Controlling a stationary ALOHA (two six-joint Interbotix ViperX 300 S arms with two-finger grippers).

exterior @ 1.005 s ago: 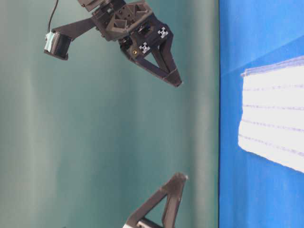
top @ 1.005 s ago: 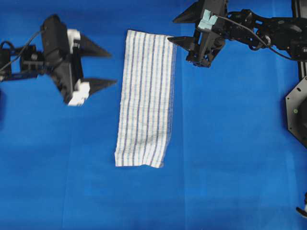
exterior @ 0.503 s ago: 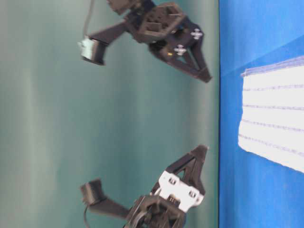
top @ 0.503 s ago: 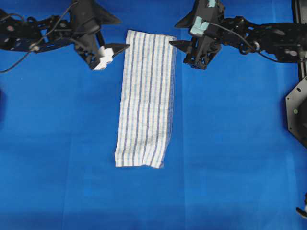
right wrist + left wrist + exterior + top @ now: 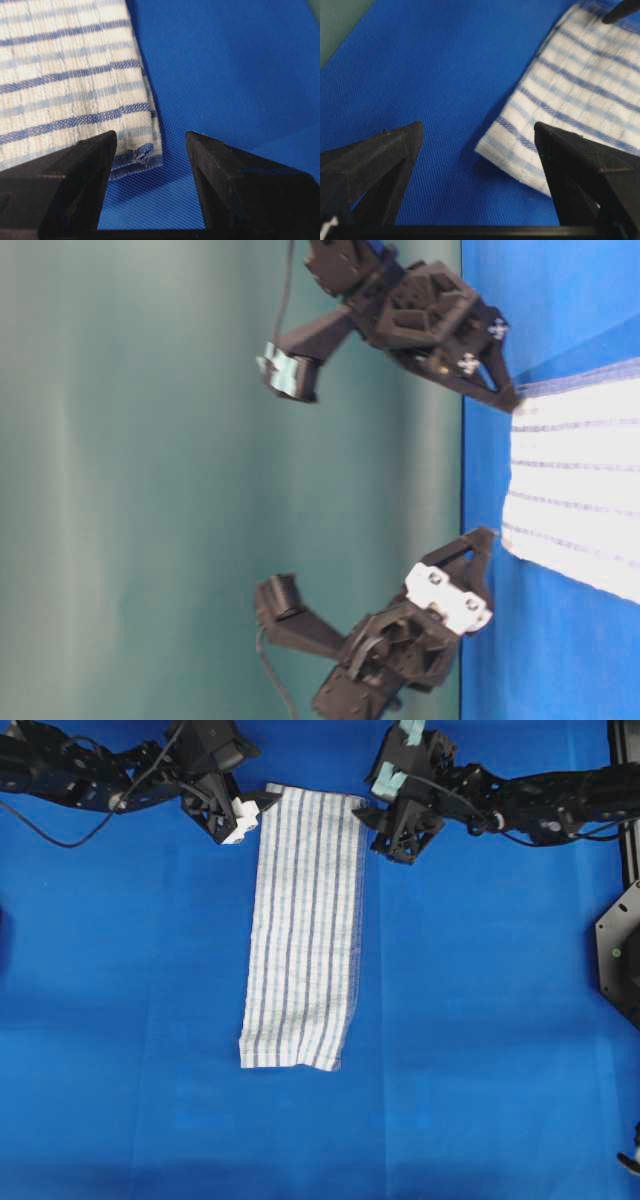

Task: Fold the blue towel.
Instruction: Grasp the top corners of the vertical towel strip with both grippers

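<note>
towel: the blue towel (image 5: 303,925) lies flat on the table covering (image 5: 480,1020)
left: my left gripper (image 5: 250,808) gapes wide, empty, at its top-left corner
right: my right gripper (image 5: 372,820) gapes wide, empty, at its top-right corner

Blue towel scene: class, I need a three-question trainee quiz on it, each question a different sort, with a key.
1. True or false: the left gripper is shut on the blue towel.
2. Which towel corners do the grippers flank? A) the two at the top of the overhead view B) the two at the bottom
3. Fill in: the right gripper has its jaws ____.

Key: 1 false; 2 A; 3 open
</note>
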